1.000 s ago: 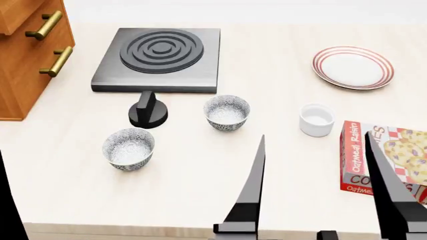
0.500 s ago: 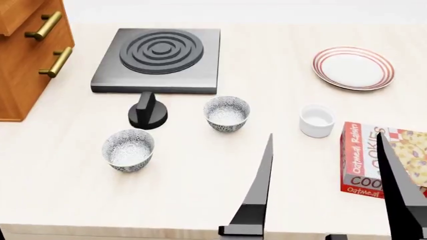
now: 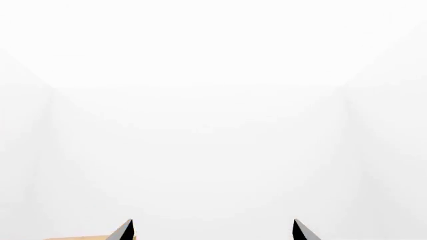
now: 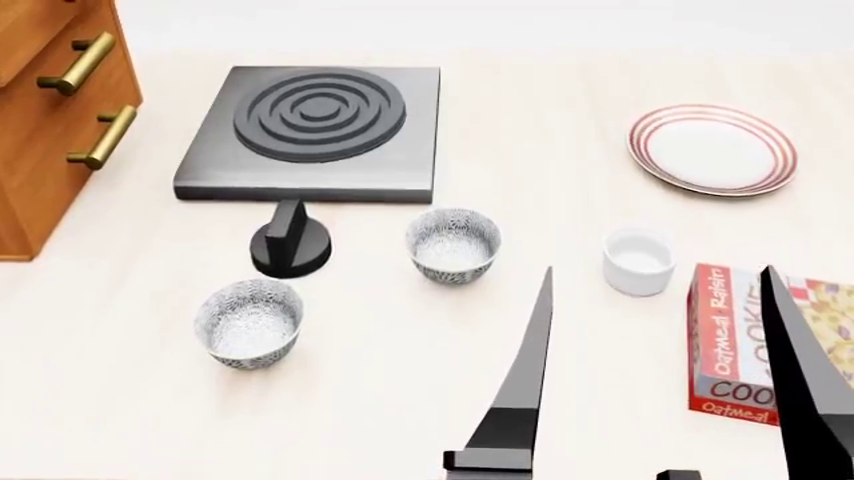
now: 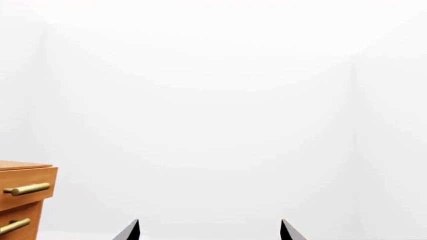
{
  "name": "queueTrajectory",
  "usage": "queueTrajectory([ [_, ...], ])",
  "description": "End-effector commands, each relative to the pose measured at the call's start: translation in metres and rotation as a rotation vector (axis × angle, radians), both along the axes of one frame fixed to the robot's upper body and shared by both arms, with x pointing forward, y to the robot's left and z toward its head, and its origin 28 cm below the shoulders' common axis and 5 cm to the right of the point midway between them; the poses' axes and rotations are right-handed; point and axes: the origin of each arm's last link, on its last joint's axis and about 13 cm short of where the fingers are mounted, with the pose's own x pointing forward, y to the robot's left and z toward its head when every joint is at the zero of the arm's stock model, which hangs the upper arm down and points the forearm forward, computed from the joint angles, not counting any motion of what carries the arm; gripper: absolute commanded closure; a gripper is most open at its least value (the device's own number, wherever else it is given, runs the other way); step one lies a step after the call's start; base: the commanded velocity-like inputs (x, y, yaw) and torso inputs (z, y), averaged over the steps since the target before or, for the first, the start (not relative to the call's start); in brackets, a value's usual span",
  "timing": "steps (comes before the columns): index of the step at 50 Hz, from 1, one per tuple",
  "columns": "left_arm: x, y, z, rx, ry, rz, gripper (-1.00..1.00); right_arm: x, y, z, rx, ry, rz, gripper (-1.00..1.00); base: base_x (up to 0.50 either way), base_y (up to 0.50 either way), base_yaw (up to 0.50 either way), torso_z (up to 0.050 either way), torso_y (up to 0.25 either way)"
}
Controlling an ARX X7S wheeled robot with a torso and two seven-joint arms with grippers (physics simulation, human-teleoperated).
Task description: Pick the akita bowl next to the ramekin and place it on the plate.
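Observation:
The akita bowl [image 4: 454, 245], speckled grey on white, stands upright mid-table, with the plain white ramekin [image 4: 638, 261] to its right. The red-ringed plate [image 4: 713, 150] lies further back on the right and holds nothing. My right gripper [image 4: 657, 270] is open above the table's near right. Its two dark fingers [image 4: 527, 370] straddle the ramekin in the head view, nearer to me than the bowl. In its own view the right gripper [image 5: 209, 223] faces mostly white wall. The left gripper [image 3: 213, 223] is open too, holds nothing, and is out of the head view.
A second patterned bowl [image 4: 250, 322] sits near left. A black knob stand [image 4: 290, 243] and a dark burner slab [image 4: 314, 120] are behind it. A wooden drawer cabinet [image 4: 54, 110] stands far left. An oatmeal cookie box [image 4: 761, 340] lies at the right, under my right finger.
The head view has shifted, so the table's things sit slightly lower in frame. The right gripper's fingers have reached a little further over the table. The dark sliver at the left edge is gone.

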Motion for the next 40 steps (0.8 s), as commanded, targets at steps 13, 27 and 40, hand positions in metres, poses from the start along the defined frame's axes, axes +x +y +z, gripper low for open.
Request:
queueTrajectory([
  [13,-0.0003,0.0006,-0.0001,-0.001,0.000,0.003,-1.00,0.0009,-0.0001,-0.0011,0.001,0.004,-0.001,-1.00,0.10,0.00,0.00,0.000,0.000],
  [27,-0.0005,0.0010,-0.0006,-0.004,0.001,0.007,-1.00,0.0011,0.0000,-0.0022,0.002,0.006,0.000,-1.00,0.10,0.00,0.00,0.000,0.000],
  [40,-0.0006,0.0008,-0.0009,-0.003,0.001,0.006,-1.00,0.0005,-0.0004,-0.0019,0.000,0.006,-0.002,-1.00,0.10,0.00,0.00,0.000,0.000],
])
